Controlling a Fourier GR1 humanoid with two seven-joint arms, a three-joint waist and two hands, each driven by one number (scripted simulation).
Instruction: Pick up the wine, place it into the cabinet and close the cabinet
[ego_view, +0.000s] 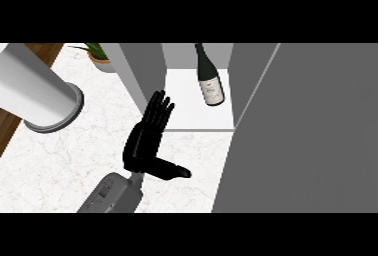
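The wine bottle is dark with a pale label and stands on the white floor of the cabinet, neck pointing up. My left hand is over the counter just in front of the cabinet. It is open, with straight fingers whose tips touch or overlap the lower edge of the cabinet's grey left panel, and the thumb sticks out to the right. Nothing is in the hand. The bottle stands apart from it, further back and to the right. My right hand does not show.
A large grey door panel fills the right side of the view. A tall white cylinder stands at the left on the marbled counter. A potted plant sits at the back left, and a wooden strip runs along the left edge.
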